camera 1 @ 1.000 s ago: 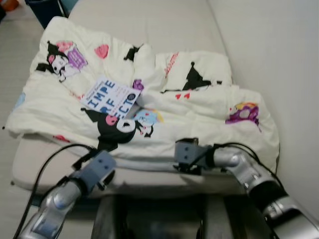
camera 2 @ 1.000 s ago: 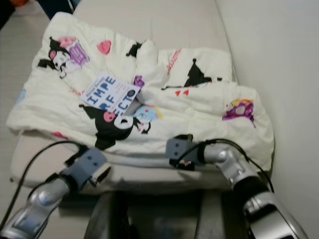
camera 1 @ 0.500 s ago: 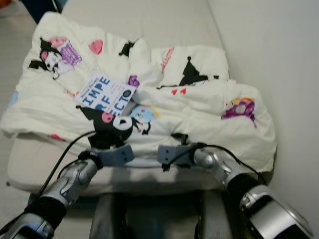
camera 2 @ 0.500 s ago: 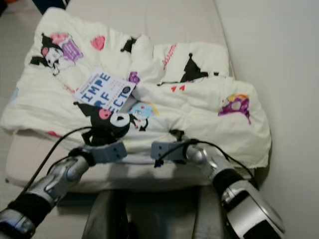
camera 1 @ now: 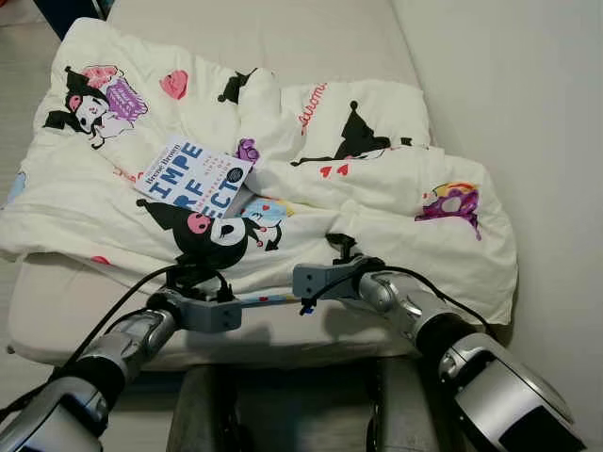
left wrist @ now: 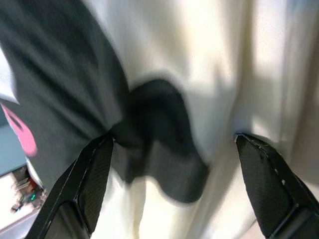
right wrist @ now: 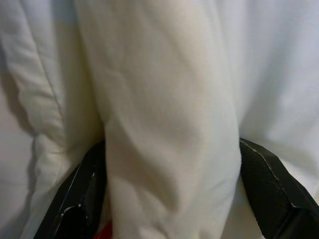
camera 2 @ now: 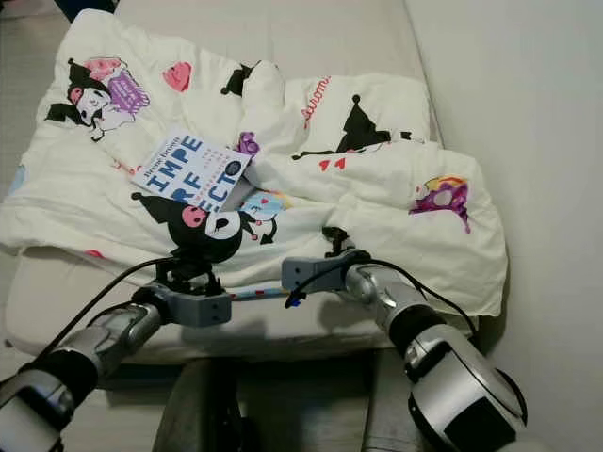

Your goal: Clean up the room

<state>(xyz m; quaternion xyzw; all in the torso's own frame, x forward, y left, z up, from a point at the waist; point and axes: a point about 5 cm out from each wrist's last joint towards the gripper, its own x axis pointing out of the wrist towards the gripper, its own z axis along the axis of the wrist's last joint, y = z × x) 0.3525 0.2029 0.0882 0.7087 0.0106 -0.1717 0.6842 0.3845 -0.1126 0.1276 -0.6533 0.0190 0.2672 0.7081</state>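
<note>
The blanket point(camera 1: 283, 169) lies rumpled across the near end of the mattress point(camera 1: 283, 38), a soft cream quilt printed with black cartoon figures, hearts and purple patches, bunched into thick folds toward the wall point(camera 1: 528, 141) and lying just short of the near edge. A book point(camera 1: 193, 179) with large blue letters on its cover rests on top of it, tilted and partly tucked under a fold. Both arms reach to the near hem: the left gripper point(left wrist: 172, 172) has its fingers spread wide with a dark printed patch of cloth bulging between them, and the right gripper point(right wrist: 172, 184) is likewise spread, with a thick roll of cloth lying between its fingers, not yet pinched as far as the wrist views show. The main risk is the book: if the quilt is lifted or pulled from this edge, it would likely slide off the folds and drop onto the mattress or the floor point(camera 1: 14, 104). A second risk is a poor grip, since the padding is bulky and slack, so a shallow pinch could catch only one layer and slip free.
</note>
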